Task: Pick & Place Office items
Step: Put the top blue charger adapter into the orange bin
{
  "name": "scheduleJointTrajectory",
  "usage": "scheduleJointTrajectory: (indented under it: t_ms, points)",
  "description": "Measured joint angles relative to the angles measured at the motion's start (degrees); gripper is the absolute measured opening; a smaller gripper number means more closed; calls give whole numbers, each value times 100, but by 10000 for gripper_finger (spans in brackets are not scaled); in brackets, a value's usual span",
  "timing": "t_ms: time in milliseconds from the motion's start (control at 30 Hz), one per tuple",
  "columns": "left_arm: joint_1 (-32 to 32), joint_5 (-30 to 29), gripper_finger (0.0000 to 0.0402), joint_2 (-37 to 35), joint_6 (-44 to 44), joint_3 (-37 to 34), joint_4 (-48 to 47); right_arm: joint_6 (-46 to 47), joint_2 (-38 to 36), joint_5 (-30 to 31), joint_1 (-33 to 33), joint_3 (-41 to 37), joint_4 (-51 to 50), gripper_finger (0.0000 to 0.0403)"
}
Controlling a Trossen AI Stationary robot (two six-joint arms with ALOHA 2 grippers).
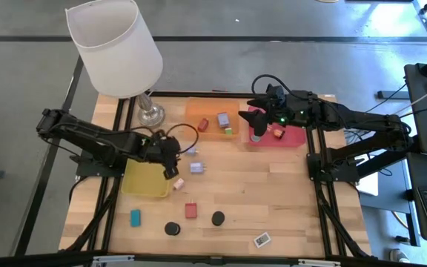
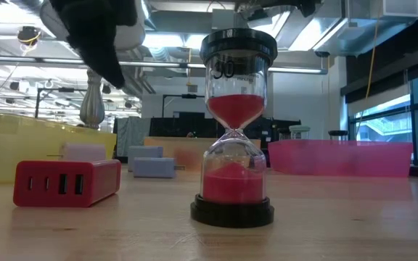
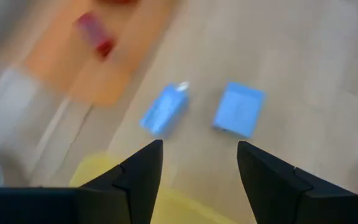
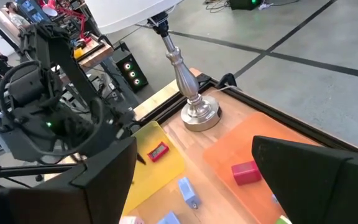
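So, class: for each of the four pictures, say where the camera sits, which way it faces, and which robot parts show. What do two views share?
High view: overhead, facing straight down; both arms, left gripper over the yellow tray.
Low view: tabletop height, facing level past an hourglass.
Left wrist view: past its open fingers at two blue blocks.
Right wrist view: past the right gripper toward the left arm.
Shared: high and right wrist views show the lamp.
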Motion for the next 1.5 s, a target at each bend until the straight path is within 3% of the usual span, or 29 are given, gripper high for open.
scheduleJointTrajectory:
  t_ms: [233,367,467,667,800,1167,1300,1500]
  points:
    - [269,490,224,400,2387,-17,650,-2,0,-1,0,0,-58,322]
    - [643,1056,232,767,3097,-17,930,2,0,0,0,0,-75,322]
    - [984,1487,232,1091,3317,-17,933,4,0,0,0,0,-78,322]
    - [1582,1533,222,1519,3761,-17,1071,7,0,2,0,0,-75,322]
    - [1879,1884,219,1775,4130,-17,1068,9,0,2,1,0,-76,322]
    - [2261,2215,212,2360,4456,-17,1538,22,0,7,0,0,-169,322]
    - [2269,2174,187,2421,4533,-17,1536,22,0,24,2,0,-173,322]
    - [2264,2188,115,2321,4582,21,1490,21,0,24,1,0,-268,322]
